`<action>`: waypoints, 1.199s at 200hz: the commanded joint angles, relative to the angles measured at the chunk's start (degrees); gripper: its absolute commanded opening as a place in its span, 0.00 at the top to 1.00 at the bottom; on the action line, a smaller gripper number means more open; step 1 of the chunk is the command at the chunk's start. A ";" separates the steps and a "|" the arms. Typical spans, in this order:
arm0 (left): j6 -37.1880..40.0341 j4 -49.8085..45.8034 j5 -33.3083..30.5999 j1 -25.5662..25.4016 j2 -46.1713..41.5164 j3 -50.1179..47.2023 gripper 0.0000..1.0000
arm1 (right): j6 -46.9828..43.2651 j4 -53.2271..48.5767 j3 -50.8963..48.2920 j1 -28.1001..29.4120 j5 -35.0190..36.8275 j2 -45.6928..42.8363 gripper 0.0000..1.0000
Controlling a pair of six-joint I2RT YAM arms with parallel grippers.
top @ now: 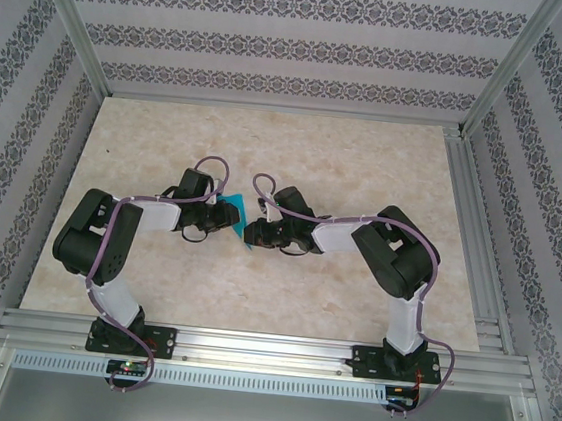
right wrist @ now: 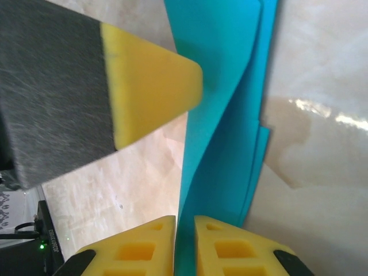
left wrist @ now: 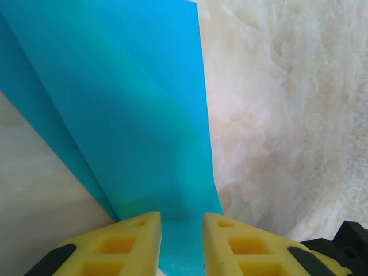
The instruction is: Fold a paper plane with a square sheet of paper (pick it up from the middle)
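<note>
- The turquoise sheet of paper [left wrist: 144, 115], folded into layers, lies on the middle of the counter [left wrist: 287, 103].
- The left tool [left wrist: 181, 221] is part open at one edge and the right tool [right wrist: 185, 223] at another.
- White lettering on a black board [right wrist: 49, 244] is too small to read.

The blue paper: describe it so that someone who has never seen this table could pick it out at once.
Start at the pale stone-patterned table and go to its middle, where the left pincer and right pincer meet. The blue paper sits between them, folded in layers. Nothing else there is turquoise: the arms are black and white, the fingers yellow.
</note>
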 commanded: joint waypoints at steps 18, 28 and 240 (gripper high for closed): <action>1.23 -1.13 -0.50 0.45 1.06 1.18 0.73 | -1.36 -2.54 0.29 0.81 0.34 -1.17 0.83; 1.23 -1.13 -0.48 0.39 0.97 1.19 0.73 | -1.44 -3.08 0.56 0.87 0.40 -0.98 0.83; 6.89 -2.08 0.49 0.78 -0.61 6.68 0.65 | 1.34 -5.26 -1.53 0.46 3.66 1.49 0.99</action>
